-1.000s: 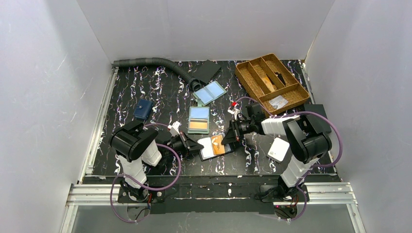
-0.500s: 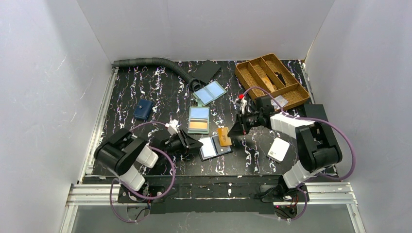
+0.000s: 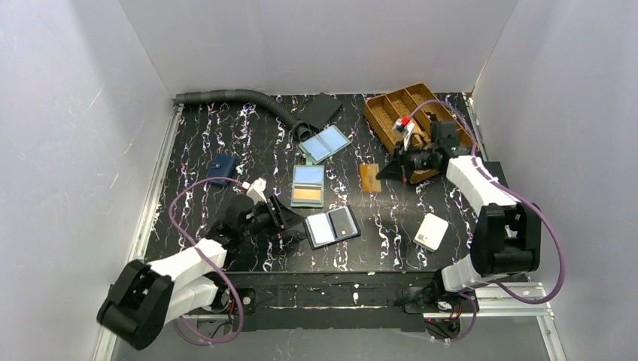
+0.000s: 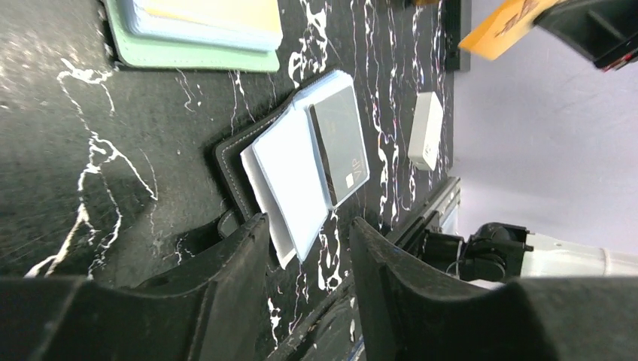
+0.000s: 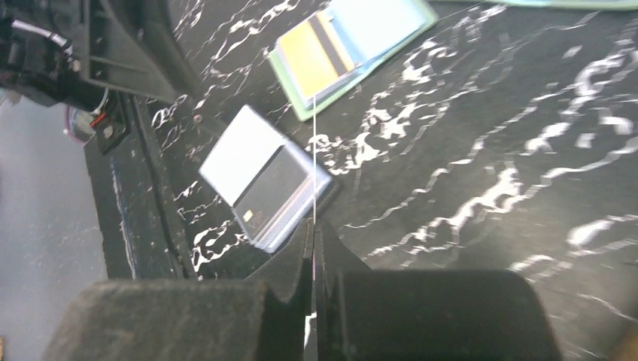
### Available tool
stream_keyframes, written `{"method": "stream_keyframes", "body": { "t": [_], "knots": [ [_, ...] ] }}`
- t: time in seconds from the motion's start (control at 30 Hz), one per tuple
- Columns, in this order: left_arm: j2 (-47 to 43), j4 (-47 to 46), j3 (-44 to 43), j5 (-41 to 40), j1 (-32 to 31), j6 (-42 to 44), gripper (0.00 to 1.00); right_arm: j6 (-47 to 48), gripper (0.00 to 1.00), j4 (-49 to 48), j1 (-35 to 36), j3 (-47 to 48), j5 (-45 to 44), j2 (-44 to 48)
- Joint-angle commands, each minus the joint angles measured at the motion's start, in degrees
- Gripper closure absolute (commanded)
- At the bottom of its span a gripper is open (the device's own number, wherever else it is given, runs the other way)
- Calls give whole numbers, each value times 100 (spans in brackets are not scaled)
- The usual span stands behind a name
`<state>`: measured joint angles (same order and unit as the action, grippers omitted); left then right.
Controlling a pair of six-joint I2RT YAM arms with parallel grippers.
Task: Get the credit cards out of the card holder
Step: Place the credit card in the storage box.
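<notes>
Black fingers of the left gripper [image 3: 293, 220] stand partly apart with nothing pinched between them. They sit low over the table just left of the card holder [image 3: 332, 226], and the left wrist view shows the holder's near corner in line with the gap but not clamped. The holder lies open and flat. Its left pocket [image 3: 320, 229] shows only a pale face, and I cannot tell whether a card sits behind it. Its right pocket has the dark grey card [image 4: 340, 143] still tucked in. Just behind it lies a green bifold [image 3: 308, 186] showing a blue panel and an orange one, untouched by either arm. Further right, the orange card [image 3: 369, 177] is clear of any pocket and up off the table. It is gripped by one edge in the right gripper [image 3: 384, 173], whose jaws are shut tight on it in front of the wooden tray [image 3: 451, 144]. By my reading the task is part done. One card is out but not yet set down, the grey card at least is left to draw, and the holder will likely need pinning again for that pull.
</notes>
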<state>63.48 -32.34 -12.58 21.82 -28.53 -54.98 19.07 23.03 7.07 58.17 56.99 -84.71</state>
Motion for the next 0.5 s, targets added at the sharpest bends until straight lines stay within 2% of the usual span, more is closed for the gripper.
{"method": "stream_keyframes", "body": {
  "t": [0.0, 0.1, 0.13, 0.17, 0.2, 0.3, 0.47],
  "knots": [
    [-960, 1667, -384, -420, 127, 809, 52, 669, 99, 1069, -508, 1164, -34, -332],
    [-1525, 2381, -640, -641, 209, 1106, 33, 716, 99, 1231, -816, 1837, -289, -627],
    [-1686, 2630, -732, -772, 236, 1169, 23, 713, 99, 1257, -897, 2039, -366, -726],
    [-1835, 2952, -850, -951, 258, 1214, 8, 712, 99, 1282, -956, 2259, -446, -818],
    [-1960, 3163, -946, -1138, 272, 1262, 2, 704, 99, 1284, -1006, 2440, -521, -926],
    [-2172, 3758, -1207, -1346, 343, 1394, 2, 662, 99, 1235, -1110, 2988, -766, -1240],
    [-1946, 3901, -1600, -946, 419, 1656, 2, 606, 99, 1155, -1251, 3910, -1090, -1952]
  ]
}}
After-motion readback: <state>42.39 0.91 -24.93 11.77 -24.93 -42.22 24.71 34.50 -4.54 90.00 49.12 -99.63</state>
